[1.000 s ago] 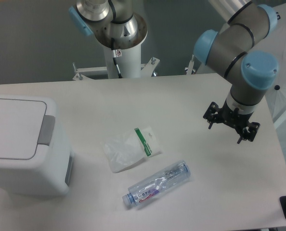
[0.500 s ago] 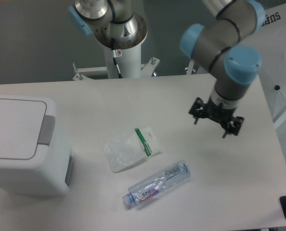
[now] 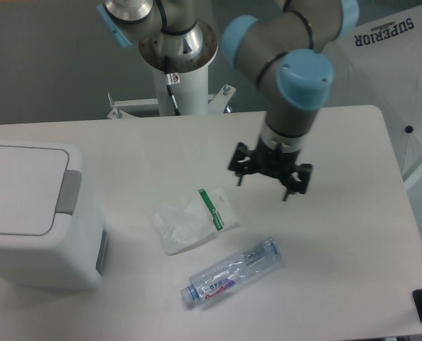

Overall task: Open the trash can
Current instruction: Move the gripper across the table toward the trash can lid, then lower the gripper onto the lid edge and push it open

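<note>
Start at the trash can (image 3: 37, 213), which sits at the table's left edge: its flat lid (image 3: 19, 186) lies down and level, and the grey push tab (image 3: 70, 192) on the lid's right side looks untouched, so you can take it that nothing of the opening is done yet. Just right of the can, apart from it, lies a crumpled clear bag (image 3: 193, 220) with a green strip, and right of and nearer the camera than that a clear bottle (image 3: 230, 273) lies on its side; neither is in the way of the tab. Well to the right of the can, past the bag, the gripper (image 3: 271, 172) hangs above the table with nothing between its fingers. You see it from above and the fingertips are small and dark, but you can tell that they are spread wide apart. What is left for you is the whole job: bring the gripper across to the can, set it over the tab, and press or lift until the lid comes up.
</note>
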